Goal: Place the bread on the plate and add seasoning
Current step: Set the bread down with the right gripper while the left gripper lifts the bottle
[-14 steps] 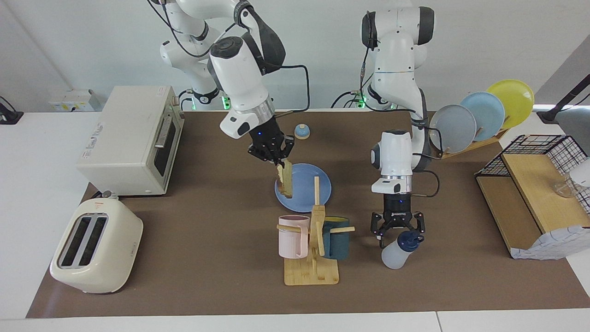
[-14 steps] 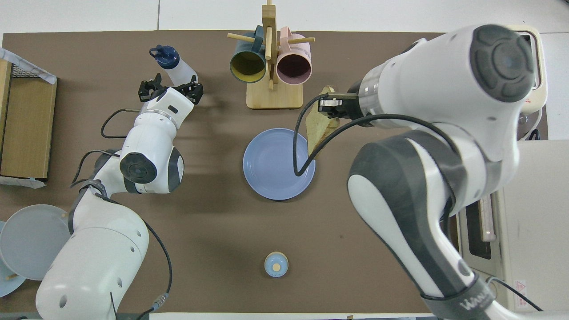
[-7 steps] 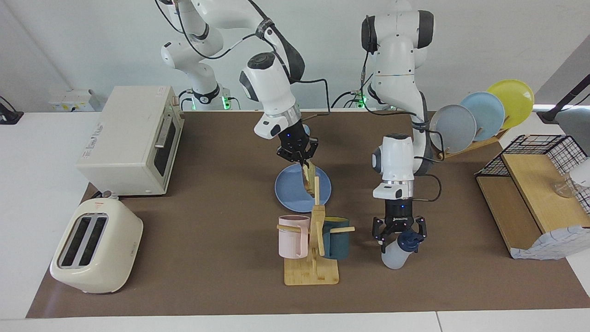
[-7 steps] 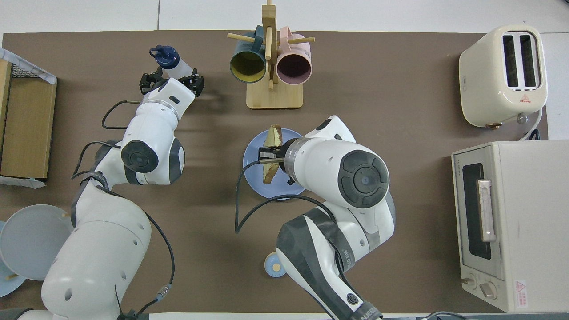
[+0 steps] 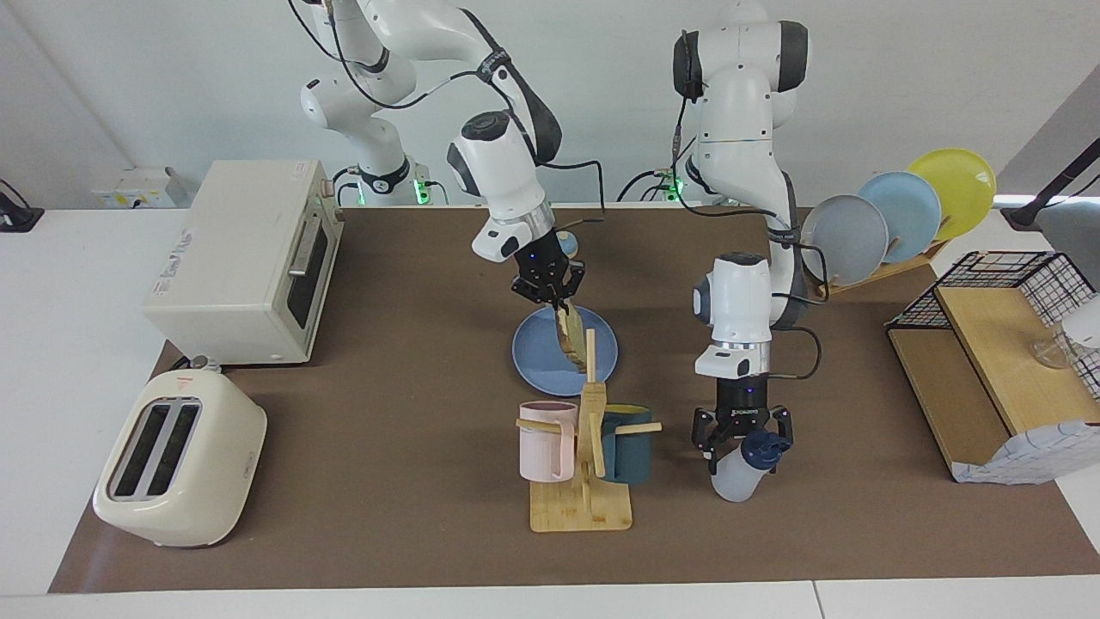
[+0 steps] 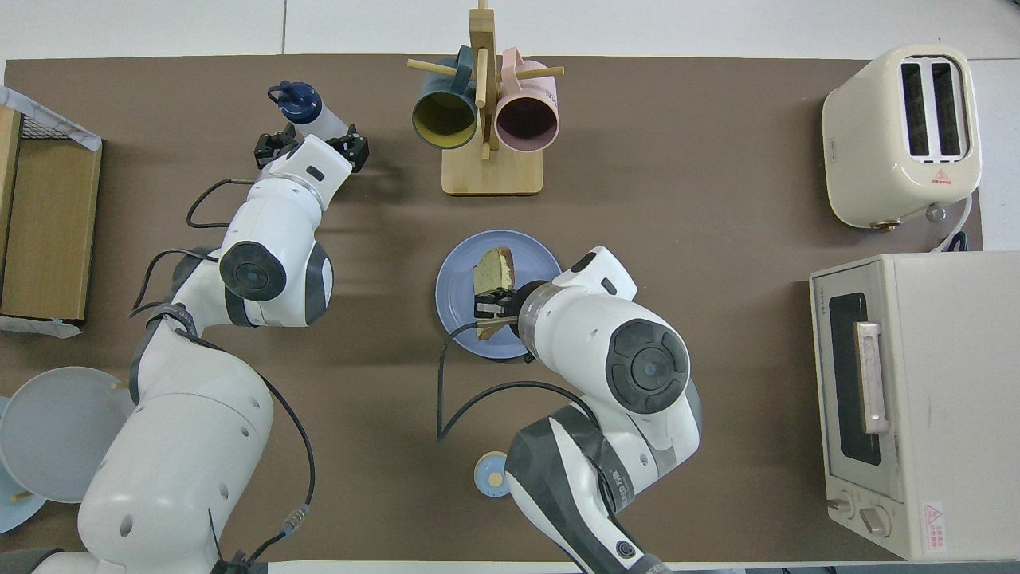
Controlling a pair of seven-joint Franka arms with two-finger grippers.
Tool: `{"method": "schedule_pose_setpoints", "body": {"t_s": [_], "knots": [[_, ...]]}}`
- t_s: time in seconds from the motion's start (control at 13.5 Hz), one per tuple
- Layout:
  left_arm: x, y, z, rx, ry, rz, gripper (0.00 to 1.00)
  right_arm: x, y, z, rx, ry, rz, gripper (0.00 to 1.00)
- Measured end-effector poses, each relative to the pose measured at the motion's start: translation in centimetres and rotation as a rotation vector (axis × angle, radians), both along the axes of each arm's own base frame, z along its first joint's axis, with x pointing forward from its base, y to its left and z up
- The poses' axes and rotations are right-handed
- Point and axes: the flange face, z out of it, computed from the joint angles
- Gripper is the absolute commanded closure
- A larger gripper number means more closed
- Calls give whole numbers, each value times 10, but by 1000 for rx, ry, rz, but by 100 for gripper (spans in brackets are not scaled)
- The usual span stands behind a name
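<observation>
- The right gripper [image 5: 563, 303] hangs over the plate [image 5: 533, 357], its dark fingers pinched tight on the upper edge of the bread [image 5: 568, 336], a square, tan, green-speckled slice with a darker crust, tilted on edge above the plate's smooth surface.
- From overhead the bread [image 6: 494, 271] leans over the middle of the round, flat, periwinkle plate [image 6: 456, 295], with the right gripper [image 6: 488, 307] at its lower edge.
- The left gripper [image 5: 741, 437] slants down with its black fingers spread apart on either side of the seasoning [image 5: 741, 473], a small translucent white plastic bottle with a dark navy flip cap; whether the fingers touch it cannot be told.
- The seasoning [image 6: 307, 112] stands on the brown counter [image 5: 387, 447] toward the left arm's end, farther from the robots than the plate.
- Beside it, a pale wooden mug rack [image 5: 584, 481] carries a matte pink mug [image 5: 546, 440] and a dark teal mug [image 5: 627, 443].
- A glossy cream toaster [image 5: 176, 473] with two slots and a boxy cream toaster oven [image 5: 245, 258] sit toward the right arm's end.
- A small blue-domed bell [image 6: 492, 474] rests nearer to the robots than the plate.
</observation>
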Motion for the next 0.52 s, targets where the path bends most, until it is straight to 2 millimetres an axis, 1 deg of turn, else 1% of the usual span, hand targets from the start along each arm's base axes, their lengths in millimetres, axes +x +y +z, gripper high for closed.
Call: {"method": "schedule_pose_setpoints", "body": {"t_s": [0.07, 0.15, 0.22, 0.3, 0.44, 0.52], "knots": [[1, -1, 1, -1, 5, 1, 0, -1, -2, -1, -2, 1, 0, 18], [2, -1, 1, -2, 6, 1, 4, -1, -4, -1, -6, -1, 8, 0], [2, -1, 1, -3, 8, 2, 20, 0, -7, -2, -13, -6, 25, 0], [2, -1, 1, -3, 12, 3, 45, 1, -10, -2, -19, -10, 35, 0], [3, 1, -1, 0, 34, 8, 100, 7, -17, -2, -28, -5, 35, 0], [5, 2, -1, 0, 42, 10, 100, 11, -22, 1, -32, 1, 31, 0]]}}
